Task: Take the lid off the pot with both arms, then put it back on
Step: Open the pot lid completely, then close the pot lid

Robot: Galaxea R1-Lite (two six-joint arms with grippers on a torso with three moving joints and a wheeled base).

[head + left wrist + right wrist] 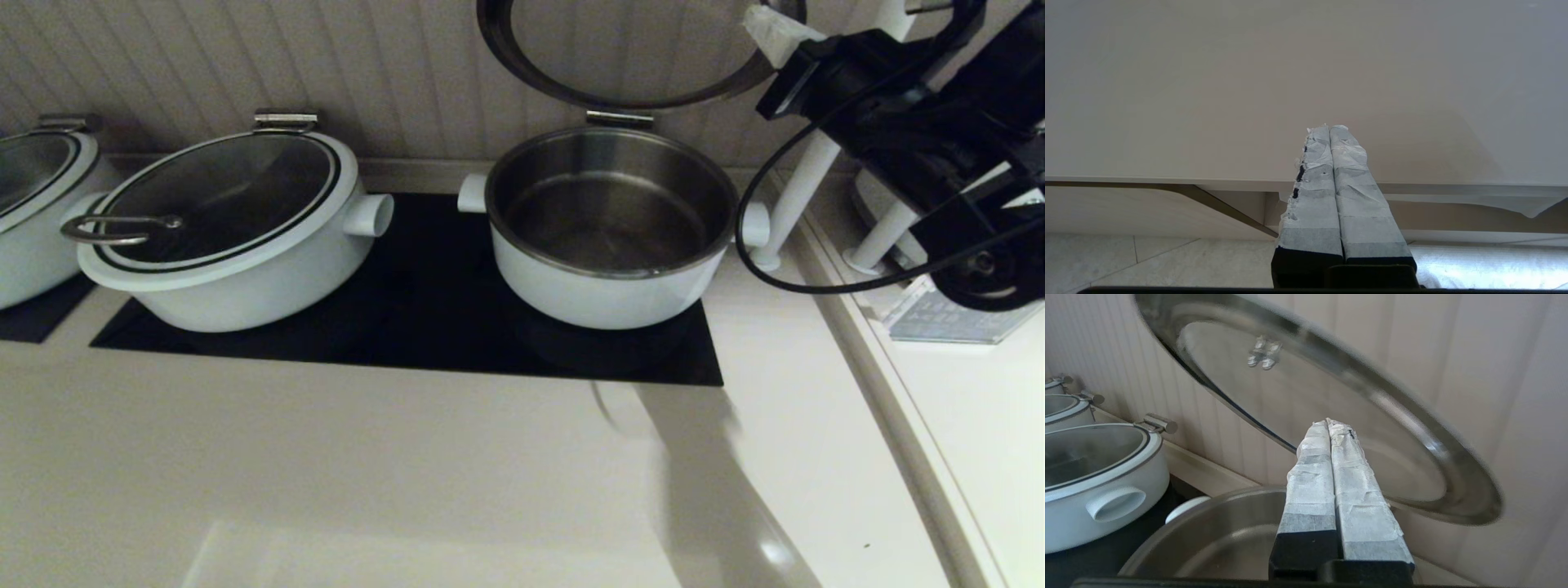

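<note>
The white pot [608, 245] stands uncovered on the black cooktop, its steel inside empty. Its lid [522, 57] is raised upright on the hinge bracket [619, 118] against the back wall, steel underside facing me. My right gripper [771, 28] is shut and empty at the lid's right edge. In the right wrist view its taped fingers [1329, 424] point at the lid's underside [1298, 388] above the pot [1220, 535]; I cannot tell if they touch. My left gripper [1329, 127] is shut, empty, at the counter's front edge, outside the head view.
A wider white pot with a loop-handled lid [220, 220] sits left on the cooktop [424, 327]. Another pot [33, 196] is at the far left. White posts [804, 188] and a loose black cable [759, 253] stand right of the pot.
</note>
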